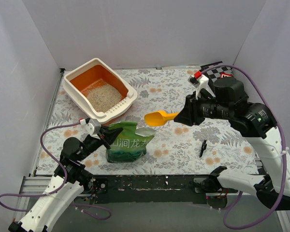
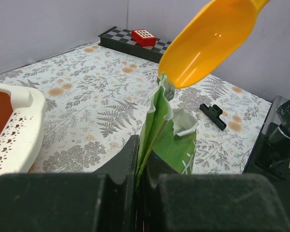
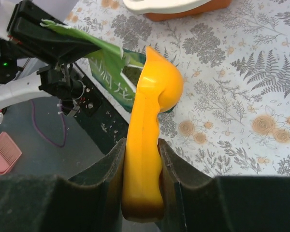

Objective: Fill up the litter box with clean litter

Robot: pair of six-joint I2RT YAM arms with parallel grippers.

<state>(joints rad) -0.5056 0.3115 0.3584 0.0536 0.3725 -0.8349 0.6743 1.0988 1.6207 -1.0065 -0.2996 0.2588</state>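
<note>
The litter box (image 1: pixel 82 72), cream rim and orange basin, sits at the back left with pale clean litter (image 1: pixel 104 97) piled in its near half. Its rim also shows in the left wrist view (image 2: pixel 14 130) and the right wrist view (image 3: pixel 159 6). My left gripper (image 1: pixel 105 134) is shut on the top edge of the green bag (image 1: pixel 128 142), holding it upright (image 2: pixel 159 130). My right gripper (image 1: pixel 180 116) is shut on the handle of the yellow-orange scoop (image 1: pixel 158 117), held in the air just right of the bag's open top (image 3: pixel 147 121). The scoop bowl (image 2: pixel 208 38) looks empty.
A black clip (image 1: pixel 203 147) lies on the floral mat at the right front. A checkered board with a red block (image 1: pixel 222 74) is at the back right corner. Grey walls close in the left, back and right.
</note>
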